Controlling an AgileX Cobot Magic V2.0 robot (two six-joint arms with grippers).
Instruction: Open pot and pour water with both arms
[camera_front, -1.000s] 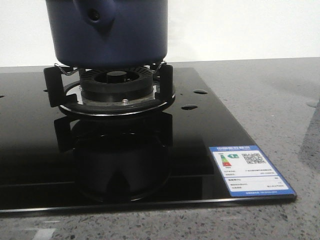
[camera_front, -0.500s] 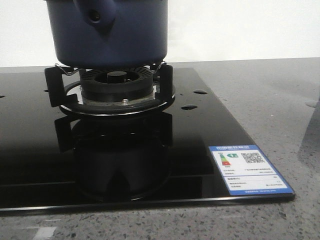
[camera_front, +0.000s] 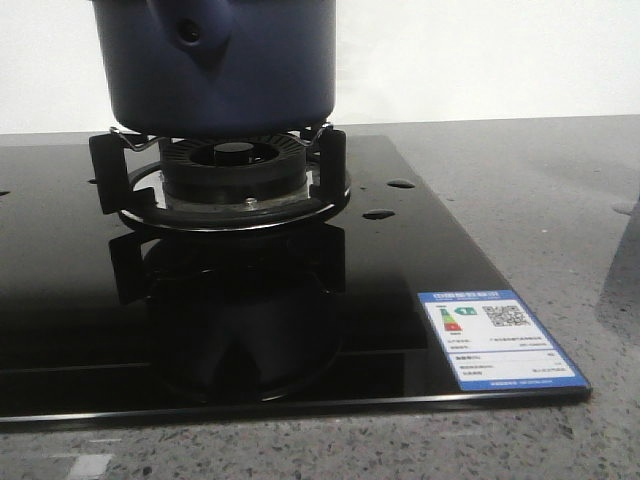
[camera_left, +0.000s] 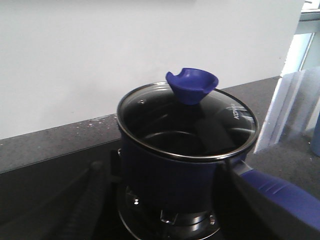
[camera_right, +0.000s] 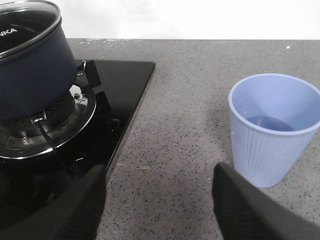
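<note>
One pot (camera_left: 185, 170) sits on the burner stand (camera_front: 225, 180) of the black hob (camera_front: 420, 260), its glass lid (camera_left: 187, 125) on and one blue knob (camera_left: 192, 85) on top, so the step in hand is judged to be lifting that lid. To do it well, the left gripper (camera_left: 160, 220), jaws spread and empty, should come down square over the knob, close firmly and lift straight up so the rim clears without dragging the pot off the stand. The right gripper (camera_right: 160, 200) is likewise wide open and empty above the stone worktop (camera_right: 190, 100), with one pale blue cup (camera_right: 272, 127) just beside the hob's right edge.
</note>
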